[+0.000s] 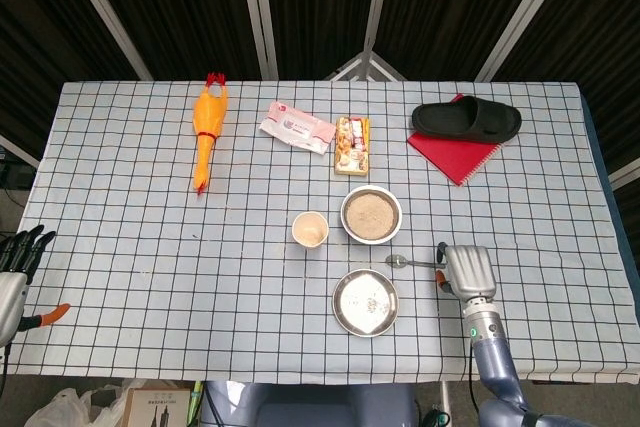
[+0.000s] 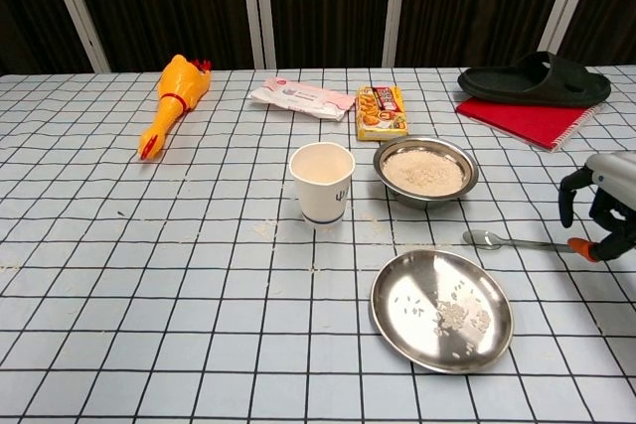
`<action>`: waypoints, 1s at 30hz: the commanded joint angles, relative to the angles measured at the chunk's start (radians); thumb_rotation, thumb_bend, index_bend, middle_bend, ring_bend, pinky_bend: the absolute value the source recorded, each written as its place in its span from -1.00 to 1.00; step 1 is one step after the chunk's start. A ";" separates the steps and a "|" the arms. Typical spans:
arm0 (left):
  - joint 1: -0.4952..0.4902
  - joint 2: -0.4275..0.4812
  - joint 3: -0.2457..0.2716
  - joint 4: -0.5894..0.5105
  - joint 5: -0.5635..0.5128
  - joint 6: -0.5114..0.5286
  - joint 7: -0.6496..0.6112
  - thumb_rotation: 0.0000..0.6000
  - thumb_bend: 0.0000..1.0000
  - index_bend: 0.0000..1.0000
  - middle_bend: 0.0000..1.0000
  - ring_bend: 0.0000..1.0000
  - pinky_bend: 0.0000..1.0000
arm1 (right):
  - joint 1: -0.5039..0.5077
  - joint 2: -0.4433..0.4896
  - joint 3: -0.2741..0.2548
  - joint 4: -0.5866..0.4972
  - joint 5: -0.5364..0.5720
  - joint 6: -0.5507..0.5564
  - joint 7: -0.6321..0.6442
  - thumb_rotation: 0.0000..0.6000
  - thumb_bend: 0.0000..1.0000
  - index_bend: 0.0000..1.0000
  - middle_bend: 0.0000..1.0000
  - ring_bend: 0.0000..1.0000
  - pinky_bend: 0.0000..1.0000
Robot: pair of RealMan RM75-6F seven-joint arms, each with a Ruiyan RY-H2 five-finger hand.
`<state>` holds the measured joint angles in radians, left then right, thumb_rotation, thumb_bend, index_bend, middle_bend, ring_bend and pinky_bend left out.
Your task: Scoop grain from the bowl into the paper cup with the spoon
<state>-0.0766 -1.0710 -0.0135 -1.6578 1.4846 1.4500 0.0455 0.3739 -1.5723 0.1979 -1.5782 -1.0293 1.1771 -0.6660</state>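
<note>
At the far left edge of the checked counter (image 1: 120, 247), the left robot hand (image 1: 15, 272) hangs just off the counter's corner, well away from everything. Its dark fingers are spread and it holds nothing; it appears parked out of the way, since the job looks to be a one-handed one.

Further along the back row lie a rubber chicken (image 2: 171, 101), a pink packet (image 2: 301, 97) and a snack box (image 2: 382, 112). None of these belongs to the task, and they sit clear of the working area.

Near the middle stands the paper cup (image 2: 322, 183), upright with its mouth open, ready to receive grain. Just to its right, close but apart, sits the metal bowl (image 2: 425, 172), filled with pale grain; the short gap probably keeps each spoonful's trip brief. In front of the bowl rests a shallow metal plate (image 2: 441, 310) with a few stray grains on it.

To the right of the plate, the spoon (image 2: 517, 241) lies flat on the counter, bowl end toward the cup and handle pointing right, so the handle faces the arm that can reach it.

The right robot hand (image 2: 602, 208) hovers at the handle's tip, fingers curved downward and parted, gripping nothing yet. It looks poised to pinch the handle; whether a fingertip already touches it I cannot tell.

At the back right, a black slipper (image 2: 533, 80) rests on a red notebook (image 2: 523, 116).
</note>
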 commanded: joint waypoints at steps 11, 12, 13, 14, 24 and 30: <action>-0.001 0.002 -0.001 -0.006 -0.010 -0.007 0.003 1.00 -1.00 -1.00 -1.00 -1.00 -1.00 | 0.033 -0.058 0.010 0.072 0.059 -0.004 -0.002 1.00 -0.17 0.06 0.85 1.00 1.00; -0.001 0.002 -0.001 -0.006 -0.011 -0.008 0.003 1.00 -1.00 -1.00 -1.00 -1.00 -1.00 | 0.036 -0.061 0.010 0.078 0.063 -0.004 -0.002 1.00 -0.17 0.06 0.85 1.00 1.00; -0.001 0.002 -0.001 -0.007 -0.011 -0.008 0.003 1.00 -1.00 -1.00 -1.00 -1.00 -1.00 | 0.037 -0.063 0.010 0.081 0.066 -0.004 -0.002 1.00 -0.17 0.06 0.85 1.00 1.00; -0.001 0.003 -0.001 -0.007 -0.011 -0.009 0.003 1.00 -1.00 -1.00 -1.00 -1.00 -1.00 | 0.038 -0.064 0.009 0.084 0.068 -0.004 -0.001 1.00 -0.17 0.06 0.85 1.00 1.00; -0.002 0.003 -0.001 -0.009 -0.014 -0.012 0.006 1.00 -1.00 -1.00 -1.00 -1.00 -1.00 | 0.045 -0.076 0.003 0.106 0.094 -0.008 0.009 1.00 -0.17 0.06 0.85 1.00 1.00; -0.002 0.003 -0.003 -0.011 -0.018 -0.012 0.004 1.00 -1.00 -1.00 -1.00 -1.00 -1.00 | 0.052 -0.081 0.005 0.125 0.116 -0.013 0.018 1.00 -0.17 0.06 0.85 1.00 1.00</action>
<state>-0.0786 -1.0679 -0.0161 -1.6683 1.4669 1.4384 0.0495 0.4245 -1.6525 0.2030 -1.4548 -0.9144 1.1651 -0.6489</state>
